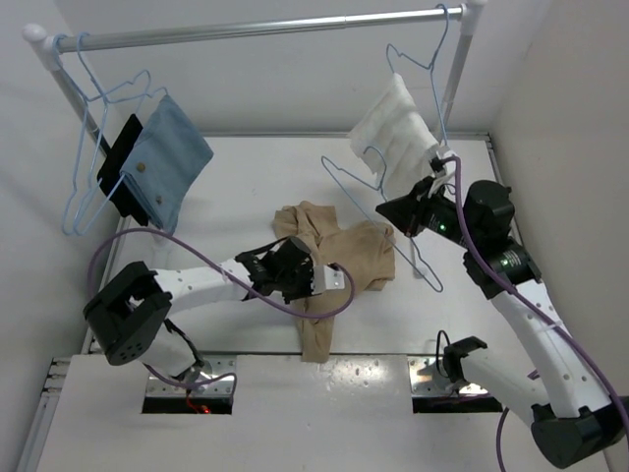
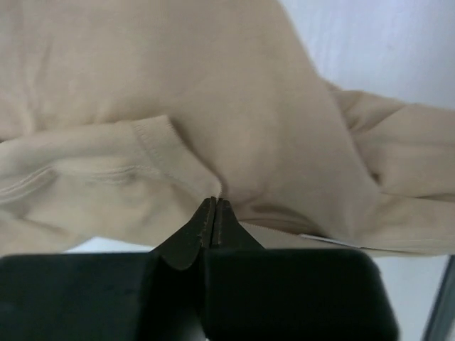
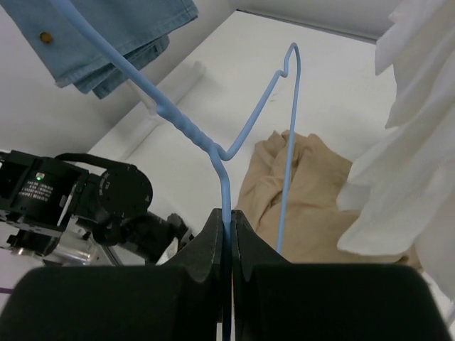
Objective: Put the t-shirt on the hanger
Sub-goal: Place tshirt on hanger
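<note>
Here, the left gripper (image 2: 215,207) was pinched shut on a fold of the limp tan t-shirt (image 1: 369,258), crumpled on the table (image 1: 246,187), while the right gripper (image 3: 229,219) clamped the thin wire hanger (image 3: 183,124) beside it. Light, floppy cloth likely handled best from the neckline.

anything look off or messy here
The t-shirt lies bunched in a crumpled heap on the table, with one strip trailing toward the near edge. Nothing else stands out.
</note>
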You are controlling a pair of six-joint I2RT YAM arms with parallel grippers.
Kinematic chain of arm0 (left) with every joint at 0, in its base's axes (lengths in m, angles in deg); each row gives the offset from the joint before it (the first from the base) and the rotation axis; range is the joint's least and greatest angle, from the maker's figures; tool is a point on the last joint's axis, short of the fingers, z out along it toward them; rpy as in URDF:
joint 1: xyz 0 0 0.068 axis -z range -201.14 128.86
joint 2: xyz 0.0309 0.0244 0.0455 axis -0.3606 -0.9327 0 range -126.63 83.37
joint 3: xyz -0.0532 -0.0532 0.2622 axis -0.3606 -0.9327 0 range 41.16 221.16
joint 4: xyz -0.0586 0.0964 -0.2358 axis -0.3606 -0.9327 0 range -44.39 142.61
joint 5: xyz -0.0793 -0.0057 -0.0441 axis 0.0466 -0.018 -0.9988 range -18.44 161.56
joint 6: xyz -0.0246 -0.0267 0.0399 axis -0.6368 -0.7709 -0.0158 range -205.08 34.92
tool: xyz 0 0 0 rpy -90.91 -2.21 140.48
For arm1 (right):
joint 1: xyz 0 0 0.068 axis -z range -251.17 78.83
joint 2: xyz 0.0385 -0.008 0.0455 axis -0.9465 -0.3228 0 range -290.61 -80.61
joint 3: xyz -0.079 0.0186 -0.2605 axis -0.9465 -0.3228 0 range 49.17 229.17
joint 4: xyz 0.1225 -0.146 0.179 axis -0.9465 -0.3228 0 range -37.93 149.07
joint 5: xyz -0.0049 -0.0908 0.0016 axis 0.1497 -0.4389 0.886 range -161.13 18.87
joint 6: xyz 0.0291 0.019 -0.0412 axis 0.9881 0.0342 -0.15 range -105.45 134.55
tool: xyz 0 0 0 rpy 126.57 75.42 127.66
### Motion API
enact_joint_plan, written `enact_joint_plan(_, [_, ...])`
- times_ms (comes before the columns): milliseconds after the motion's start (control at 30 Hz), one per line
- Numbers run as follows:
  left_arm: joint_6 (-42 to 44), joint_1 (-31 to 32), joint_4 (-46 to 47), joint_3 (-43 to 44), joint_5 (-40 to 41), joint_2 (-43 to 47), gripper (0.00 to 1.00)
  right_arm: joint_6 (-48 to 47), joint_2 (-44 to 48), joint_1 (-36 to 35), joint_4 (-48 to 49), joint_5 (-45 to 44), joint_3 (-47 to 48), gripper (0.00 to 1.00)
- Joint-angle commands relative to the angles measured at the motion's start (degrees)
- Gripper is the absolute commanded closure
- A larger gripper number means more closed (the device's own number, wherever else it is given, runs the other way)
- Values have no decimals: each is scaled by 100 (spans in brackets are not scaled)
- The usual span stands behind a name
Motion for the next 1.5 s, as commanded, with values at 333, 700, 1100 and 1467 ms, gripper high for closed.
enact_joint_plan(333, [-256,-1690,246,1008,746,207,100,-161,336,-11,-380,-128,-443,100])
enact_joint_plan(700, [-141,-2932,-202,932,88,207,46,-249,-120,-11,-153,337,-742,100])
enact_joint_plan(1100, [-2470,-3099,-194,421,630,58,19,-740,-1368,-380,-626,954,329,100])
enact_joint_plan(1467, [-3209,-3389,-948,1159,465,-741,41,-689,-1659,-609,-179,787,383,100])
